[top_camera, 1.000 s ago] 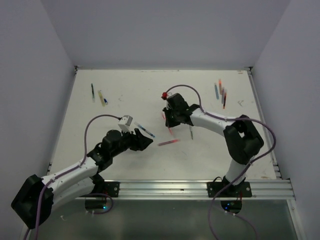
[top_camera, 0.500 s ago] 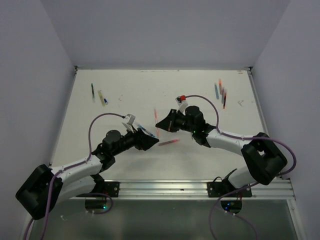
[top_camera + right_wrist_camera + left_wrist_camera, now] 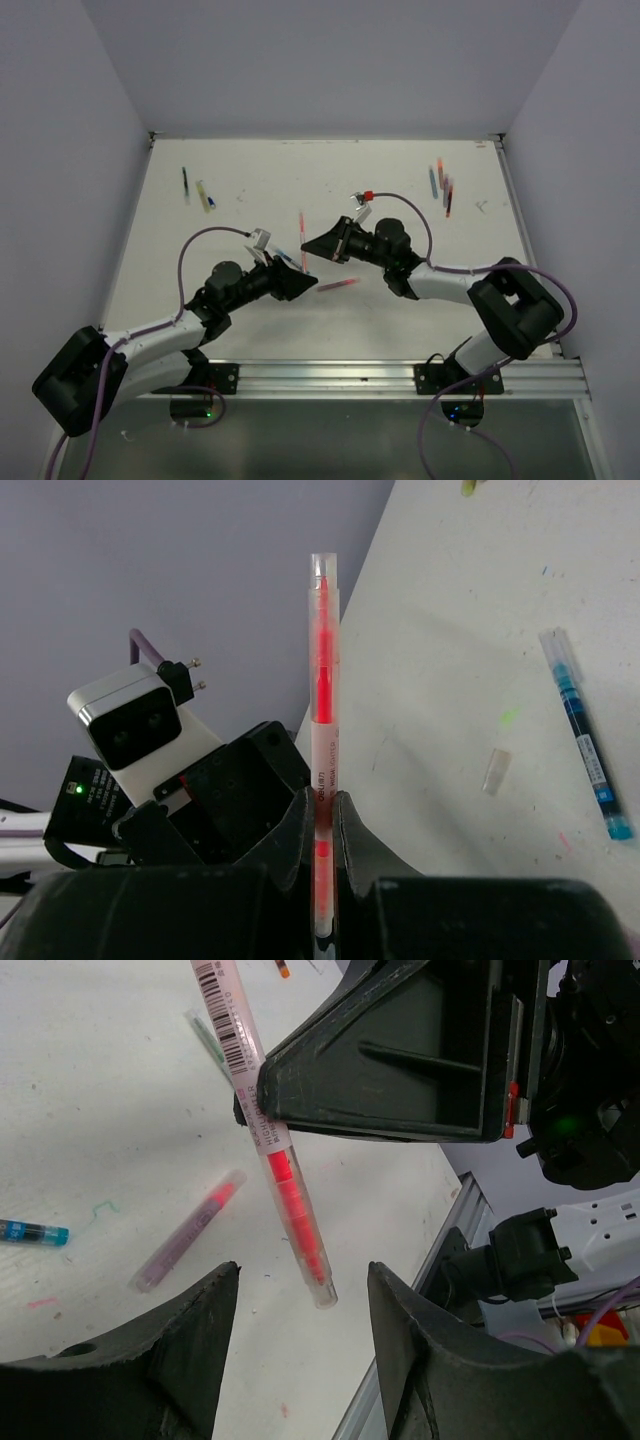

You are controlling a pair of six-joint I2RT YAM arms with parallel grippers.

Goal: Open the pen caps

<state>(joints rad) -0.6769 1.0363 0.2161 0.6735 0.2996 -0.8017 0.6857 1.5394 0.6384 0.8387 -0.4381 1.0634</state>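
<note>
1. White table (image 3: 250, 205), flecked with ink marks, sits inside a booth of plain grey walls. Both arms reach toward the middle of the top view.
2. At centre, the right claw (image 3: 308, 247) is clamped narrow on a red pen (image 3: 302, 225), gripping the barrel partway along.
3. In the right wrist view the red pen (image 3: 322, 680) stands straight up out of the closed fingers (image 3: 298, 830).
4. Its cap (image 3: 322, 572), clear over a red tip, is at the upper middle of that view, still on the pen's free end.
5. In the left wrist view the left claw (image 3: 300, 1278) is spread wide at the bottom of the frame. Its fingers (image 3: 195, 1330) stand on either side of the capped end (image 3: 320, 1290) and do not touch it.
6. Below the held pen, a pink pen (image 3: 190, 1232) lies on the table at lower left of that view. A blue pen (image 3: 30, 1232) pokes in at the left edge.
7. Right of centre in the right wrist view, a loose cap (image 3: 493, 772), clear, lies on the table near the blue pen (image 3: 585, 742).
8. More pens lie at the upper right (image 3: 441, 186) and upper left (image 3: 195, 188) of the top view.
</note>
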